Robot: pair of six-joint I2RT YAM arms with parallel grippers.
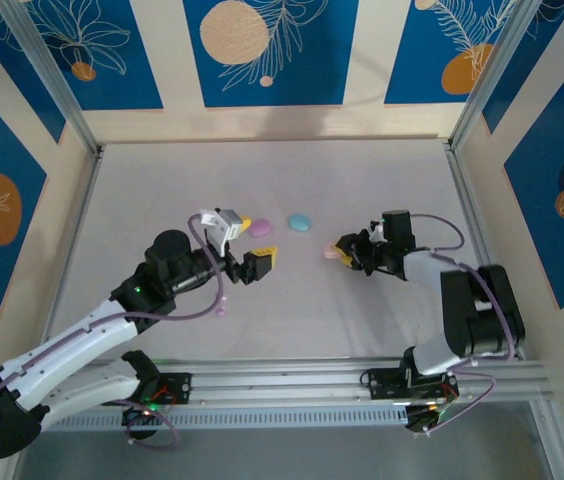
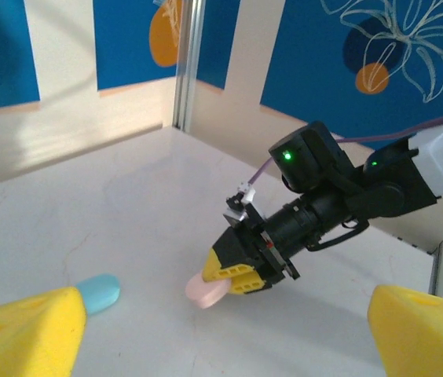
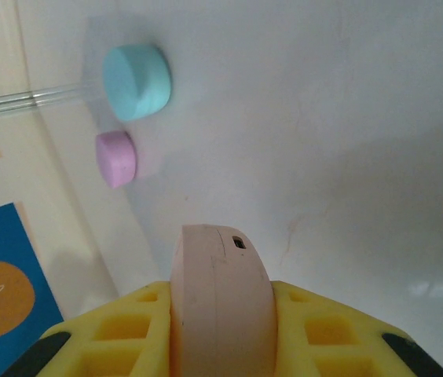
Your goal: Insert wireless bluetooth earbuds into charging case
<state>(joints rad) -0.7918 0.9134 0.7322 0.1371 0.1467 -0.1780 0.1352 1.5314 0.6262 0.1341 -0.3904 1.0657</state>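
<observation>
The right gripper (image 1: 344,250) is closed tight on the peach charging case (image 3: 220,302). The case stands on its thin edge between the yellow pads, and its lid is shut, so I cannot see if anything is inside. A small dark port on its rim faces the wrist camera. Its long axis runs left to right, and the free end sticks out to the left, low over the table (image 1: 362,320). I cannot tell if it touches.

The left gripper (image 1: 259,262) is wide open and holds nothing.

The lilac case (image 1: 260,228) and the light blue case (image 1: 300,222) lie flat and shut, just beyond the grippers, near each other but apart. Two tiny lilac buds lie on the table, nearer than the left gripper; they are too small to tell their direction.
</observation>
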